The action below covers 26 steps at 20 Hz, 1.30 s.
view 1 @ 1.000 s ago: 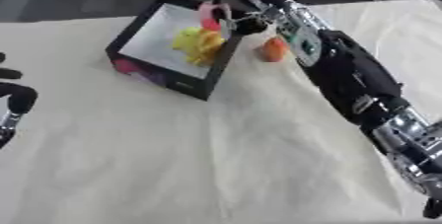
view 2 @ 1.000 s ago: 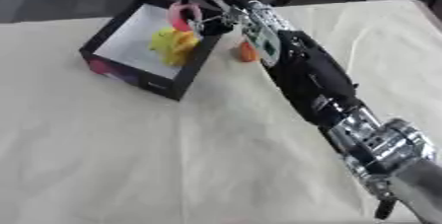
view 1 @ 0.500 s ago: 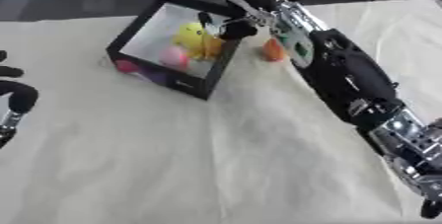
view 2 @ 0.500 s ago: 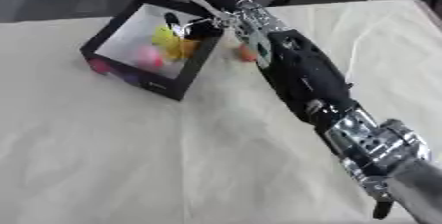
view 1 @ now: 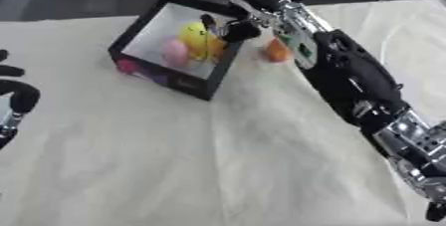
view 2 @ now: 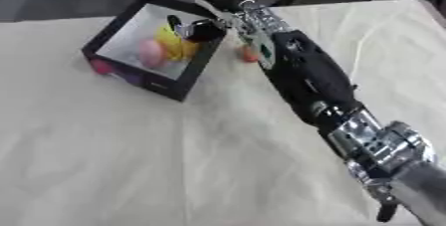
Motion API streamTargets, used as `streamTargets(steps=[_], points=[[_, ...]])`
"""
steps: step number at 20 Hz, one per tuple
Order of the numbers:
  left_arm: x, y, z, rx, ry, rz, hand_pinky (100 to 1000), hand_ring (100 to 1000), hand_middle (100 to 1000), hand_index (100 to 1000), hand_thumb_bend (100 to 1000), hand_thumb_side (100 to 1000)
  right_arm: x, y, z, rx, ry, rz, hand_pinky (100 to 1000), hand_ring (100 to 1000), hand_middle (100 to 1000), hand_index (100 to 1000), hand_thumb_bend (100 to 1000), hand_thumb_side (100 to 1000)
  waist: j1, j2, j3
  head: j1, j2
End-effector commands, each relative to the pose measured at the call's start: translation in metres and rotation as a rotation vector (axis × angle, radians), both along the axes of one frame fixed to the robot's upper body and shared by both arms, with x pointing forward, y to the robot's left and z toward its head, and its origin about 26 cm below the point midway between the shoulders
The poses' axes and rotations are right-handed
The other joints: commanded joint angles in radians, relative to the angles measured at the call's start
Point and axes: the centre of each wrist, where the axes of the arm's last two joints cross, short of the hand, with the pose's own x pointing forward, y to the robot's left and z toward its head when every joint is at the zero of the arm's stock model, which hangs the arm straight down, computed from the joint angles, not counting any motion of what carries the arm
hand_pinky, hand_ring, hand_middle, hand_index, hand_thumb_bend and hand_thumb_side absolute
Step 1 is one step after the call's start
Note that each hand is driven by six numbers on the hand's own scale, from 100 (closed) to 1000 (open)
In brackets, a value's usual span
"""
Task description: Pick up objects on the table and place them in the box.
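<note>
Here the desk [view 1: 174,170], draped in a cream cloth, fills most of what we see, and the long right arm crosses it from the 5 o'clock corner up toward 12. The box [view 1: 138,33] — black walls, white floor — sits at about 11 o'clock, with a yellow object [view 1: 197,41] and a pink object [view 1: 174,52] already lying inside it. The right robot hand [view 1: 233,30] hovers over the box's far-right part, its fingers loosely spread and pinching nothing, as far as we can make out. The orange object [view 1: 277,51] is what the coming move turns on: it lies on the desk just outside the box, at roughly 4 o'clock from that robot hand and tight against the forearm, so the right arm is far nearer than the left. Its long axis we cannot judge — the arm cuts off its right side and it reads only as an orange blob. The left robot hand [view 1: 16,98] is cropped at the 9 o'clock edge; whether its fingers are spread or curled, we cannot tell.
</note>
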Motion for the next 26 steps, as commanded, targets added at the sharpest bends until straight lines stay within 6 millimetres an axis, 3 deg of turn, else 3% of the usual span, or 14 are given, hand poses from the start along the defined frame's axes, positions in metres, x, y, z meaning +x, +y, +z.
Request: streamTargets(steps=[1,6,11,12,13,14,26], points=[[0.000,0.001,0.009,0.002,-0.033,0.004,738,530,582,818,946,652,0.000,-0.011,0.016,0.013,-0.026,-0.029,842,788,745,999,100,578,-0.010,0.003,-0.003,0.007,-0.002],[-0.001,0.005,0.006,0.007,-0.021,0.023,737,529,581,818,949,652,0.000,-0.039,0.014,0.109,0.101,-0.139,854,801,759,991,100,732,-0.010,-0.006,-0.021,0.018,-0.002],[-0.002,0.010,0.001,0.012,-0.007,0.042,737,528,581,818,951,651,-0.007,-0.053,0.018,0.144,0.182,-0.189,856,805,764,991,100,764,-0.011,-0.016,-0.039,0.028,-0.002],[-0.002,0.011,0.001,0.013,-0.005,0.045,737,528,581,818,951,651,-0.008,-0.055,0.018,0.141,0.194,-0.197,856,805,763,991,100,726,-0.010,-0.018,-0.042,0.029,-0.002],[-0.002,0.011,0.000,0.013,-0.003,0.049,737,528,580,818,952,651,-0.009,-0.057,0.017,0.137,0.205,-0.205,856,805,764,991,100,778,-0.010,-0.020,-0.045,0.030,-0.002],[-0.002,0.012,0.000,0.013,-0.002,0.052,737,527,580,818,952,651,-0.009,-0.059,0.016,0.132,0.216,-0.213,857,806,764,991,100,764,-0.010,-0.022,-0.047,0.032,-0.002],[-0.003,0.016,-0.003,0.016,0.007,0.073,736,525,580,818,958,651,-0.009,-0.082,-0.020,0.003,0.389,-0.310,864,818,775,972,100,945,-0.009,-0.032,-0.063,0.043,-0.002]])
